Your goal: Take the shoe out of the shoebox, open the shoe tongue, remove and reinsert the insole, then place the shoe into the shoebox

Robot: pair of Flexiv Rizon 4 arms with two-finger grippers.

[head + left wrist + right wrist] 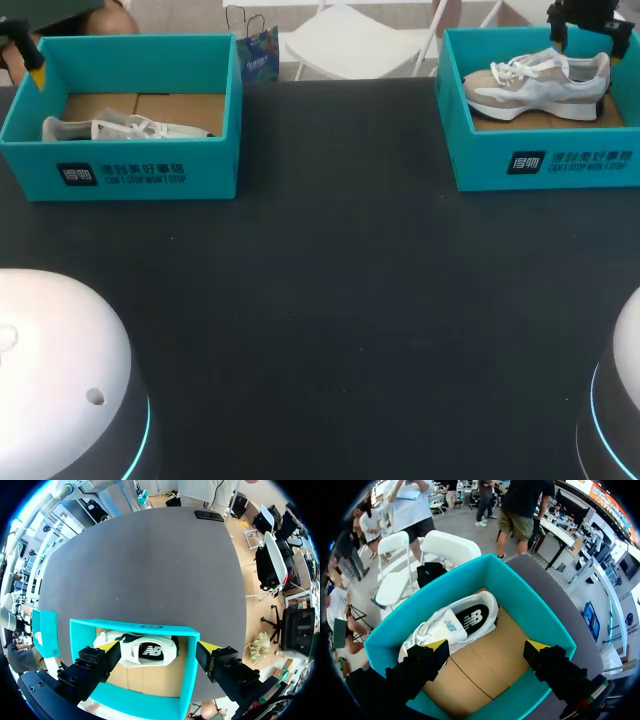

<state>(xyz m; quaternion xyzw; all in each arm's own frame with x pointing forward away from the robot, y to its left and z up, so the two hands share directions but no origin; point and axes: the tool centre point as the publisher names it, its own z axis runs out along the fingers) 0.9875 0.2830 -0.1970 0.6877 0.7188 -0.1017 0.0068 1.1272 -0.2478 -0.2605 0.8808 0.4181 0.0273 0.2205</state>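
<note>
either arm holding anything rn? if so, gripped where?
Nothing is held. The left gripper hangs above the left shoe in the left shoebox, the right gripper above the right shoe in the right shoebox. Both jaws open, touching neither.

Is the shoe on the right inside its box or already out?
Inside: the shoe rests on the cardboard floor of the right shoebox, enclosed by its teal walls.

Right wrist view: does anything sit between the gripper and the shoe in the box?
Nothing visible does. The right gripper is open above the lidless shoebox, and the shoe lies uncovered along one wall, ahead of it.
</note>
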